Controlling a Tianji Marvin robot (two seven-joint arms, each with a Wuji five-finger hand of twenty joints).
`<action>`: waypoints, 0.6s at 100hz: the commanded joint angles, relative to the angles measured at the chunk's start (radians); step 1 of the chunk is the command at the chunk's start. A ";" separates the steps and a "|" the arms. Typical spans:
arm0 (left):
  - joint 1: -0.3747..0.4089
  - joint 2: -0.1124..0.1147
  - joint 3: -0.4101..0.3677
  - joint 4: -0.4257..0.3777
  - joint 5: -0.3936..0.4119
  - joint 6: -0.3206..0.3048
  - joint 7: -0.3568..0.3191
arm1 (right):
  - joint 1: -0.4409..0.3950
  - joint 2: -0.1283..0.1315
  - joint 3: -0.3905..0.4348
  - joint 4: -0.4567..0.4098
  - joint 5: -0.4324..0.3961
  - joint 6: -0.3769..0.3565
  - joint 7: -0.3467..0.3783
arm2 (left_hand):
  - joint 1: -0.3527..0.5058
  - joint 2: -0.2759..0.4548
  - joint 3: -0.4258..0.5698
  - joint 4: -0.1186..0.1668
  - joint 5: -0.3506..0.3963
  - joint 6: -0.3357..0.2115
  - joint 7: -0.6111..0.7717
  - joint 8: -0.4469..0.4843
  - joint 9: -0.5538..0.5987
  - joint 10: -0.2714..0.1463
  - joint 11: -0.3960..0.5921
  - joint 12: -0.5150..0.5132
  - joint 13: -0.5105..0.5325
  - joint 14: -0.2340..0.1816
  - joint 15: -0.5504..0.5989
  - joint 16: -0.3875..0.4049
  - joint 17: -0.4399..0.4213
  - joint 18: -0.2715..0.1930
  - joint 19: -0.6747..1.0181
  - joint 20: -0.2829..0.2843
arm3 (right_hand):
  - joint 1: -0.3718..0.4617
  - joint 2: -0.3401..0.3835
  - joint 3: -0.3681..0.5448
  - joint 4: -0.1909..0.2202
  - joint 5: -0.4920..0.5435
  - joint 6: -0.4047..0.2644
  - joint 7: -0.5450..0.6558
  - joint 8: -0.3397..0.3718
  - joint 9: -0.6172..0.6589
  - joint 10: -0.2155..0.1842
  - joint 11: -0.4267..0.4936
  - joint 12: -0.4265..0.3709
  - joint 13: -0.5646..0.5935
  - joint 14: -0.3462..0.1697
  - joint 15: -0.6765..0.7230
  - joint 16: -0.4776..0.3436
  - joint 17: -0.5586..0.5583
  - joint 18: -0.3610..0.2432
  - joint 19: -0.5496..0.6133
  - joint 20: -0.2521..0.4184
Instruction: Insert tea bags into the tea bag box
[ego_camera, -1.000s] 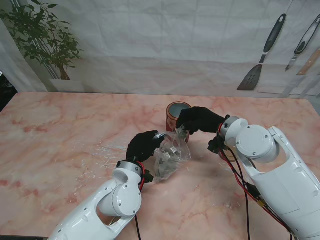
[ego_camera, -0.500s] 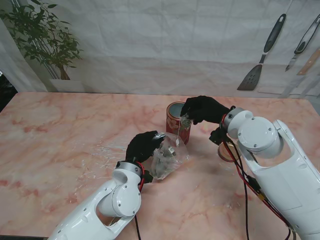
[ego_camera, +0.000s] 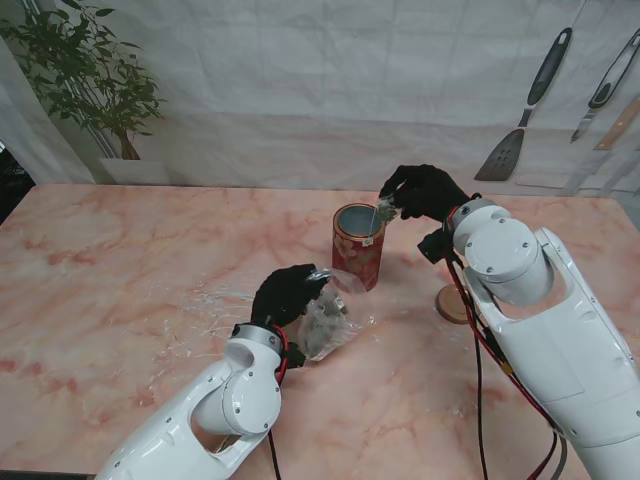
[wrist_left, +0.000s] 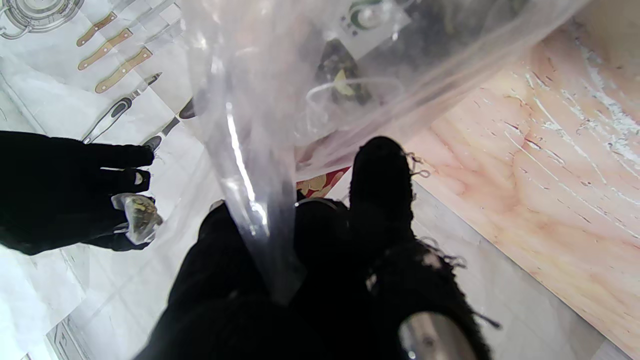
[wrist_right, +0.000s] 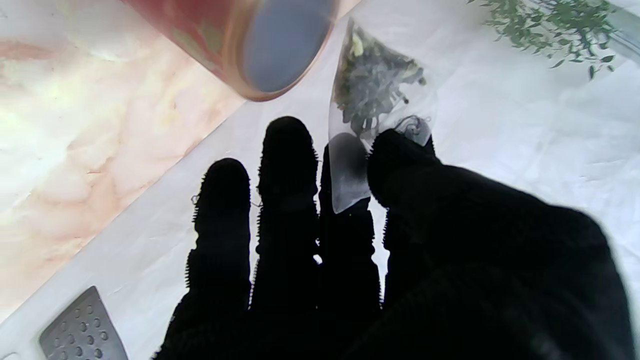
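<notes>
A red round tea tin (ego_camera: 358, 245) stands open near the table's middle; its mouth also shows in the right wrist view (wrist_right: 260, 45). My right hand (ego_camera: 422, 191) hovers just right of and above the tin, shut on a clear pyramid tea bag (ego_camera: 386, 209) (wrist_right: 372, 90) whose string and tag dangle toward the tin's opening. My left hand (ego_camera: 286, 292) is nearer to me, shut on the edge of a clear plastic bag (ego_camera: 330, 318) (wrist_left: 310, 80) that holds more tea bags. The left wrist view also catches the right hand (wrist_left: 65, 192) with its tea bag (wrist_left: 137, 216).
A round wooden lid or coaster (ego_camera: 452, 303) lies on the marble table (ego_camera: 120, 270) right of the tin, partly behind my right arm. A potted plant (ego_camera: 85, 75) stands at the far left. Spatulas (ego_camera: 525, 110) are printed on the backdrop at the far right.
My right hand has lifted the tea bag out of the plastic bag and carried it up and away from me, to above the tin's rim. My left hand has kept hold of the bag.
</notes>
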 joint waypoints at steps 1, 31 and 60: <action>0.001 0.003 -0.001 -0.008 -0.003 -0.002 -0.020 | 0.014 -0.009 -0.003 0.033 -0.007 0.007 0.014 | 0.056 0.020 0.014 0.003 0.087 0.147 0.111 0.039 -0.004 -0.019 -0.091 -0.012 0.181 0.131 0.555 -0.004 -0.099 -0.088 0.314 -0.004 | -0.034 0.000 0.027 -0.031 0.075 -0.048 0.081 0.004 0.019 -0.033 -0.010 0.010 0.032 -0.011 0.019 0.004 -0.009 0.004 0.026 0.010; -0.008 0.006 0.001 -0.001 -0.005 0.010 -0.040 | 0.053 -0.045 0.004 0.102 0.085 -0.005 -0.077 | 0.056 0.020 0.014 0.003 0.086 0.147 0.112 0.039 -0.004 -0.020 -0.090 -0.011 0.181 0.131 0.555 -0.004 -0.099 -0.088 0.314 -0.004 | -0.026 -0.009 0.032 -0.033 0.085 -0.035 0.085 -0.005 0.021 -0.021 -0.009 0.010 0.024 0.000 0.025 0.007 -0.021 0.003 0.030 0.011; -0.015 0.006 0.003 0.008 -0.009 0.000 -0.043 | 0.102 -0.059 -0.029 0.140 0.041 0.023 -0.128 | 0.055 0.022 0.014 0.003 0.083 0.144 0.112 0.039 -0.006 -0.021 -0.090 -0.011 0.181 0.131 0.555 -0.004 -0.099 -0.088 0.314 -0.005 | -0.034 -0.017 0.041 -0.034 0.090 -0.050 0.083 -0.007 0.028 -0.034 -0.012 0.010 0.031 -0.009 0.023 0.005 -0.015 -0.005 0.033 0.011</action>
